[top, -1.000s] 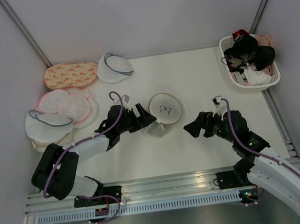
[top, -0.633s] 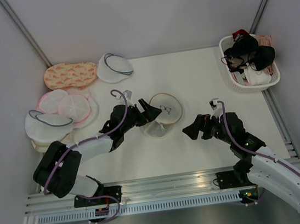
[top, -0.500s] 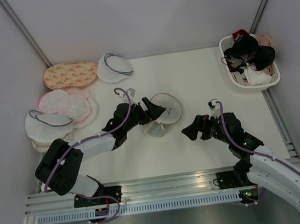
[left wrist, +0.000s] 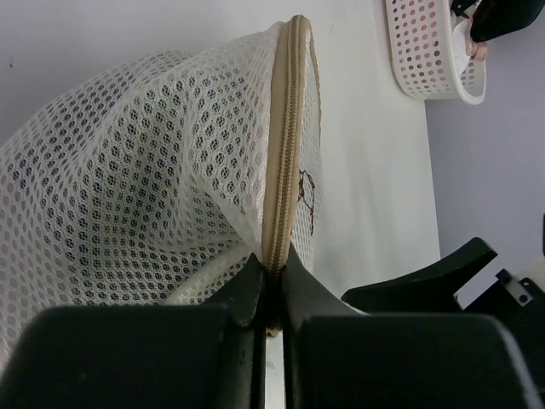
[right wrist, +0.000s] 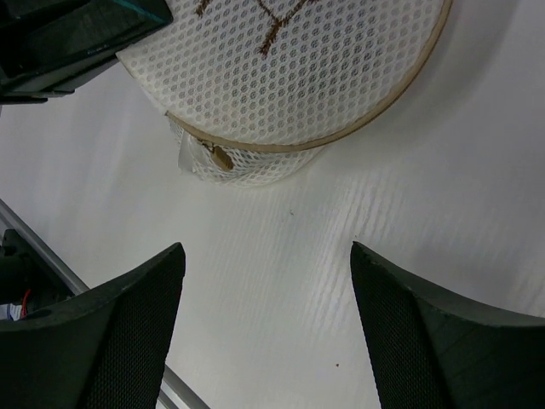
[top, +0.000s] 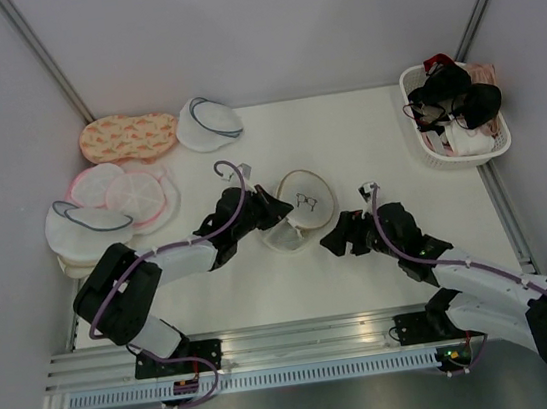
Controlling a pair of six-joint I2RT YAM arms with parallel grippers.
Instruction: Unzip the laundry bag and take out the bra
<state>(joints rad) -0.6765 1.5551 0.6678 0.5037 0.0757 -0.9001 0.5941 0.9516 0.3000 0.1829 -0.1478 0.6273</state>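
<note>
Laundry bag: the laundry bag (top: pixel 302 208) is a round white mesh pouch that sits mid-table between the two arms, tipped up, its flat face turned toward the right arm.
Marking: a small dark bra drawing (top: pixel 303 200) on the flat face; no lettering can be read.
Zipper: a tan zipper rim (left wrist: pixel 285 128) runs round the face, and its zipper pull (right wrist: pixel 220 157) hangs at the edge nearest the right gripper.
Left gripper: the left gripper (left wrist: pixel 271 273) has its fingers pressed together, pinching the zipper rim.
Right gripper: the right gripper (right wrist: pixel 266 256) has its fingers spread apart over bare table (right wrist: pixel 281 221), just beside the bag and holding nothing.
Basket: the white basket (top: pixel 493 147) at the far right holds black garments (top: pixel 456 100).
</note>
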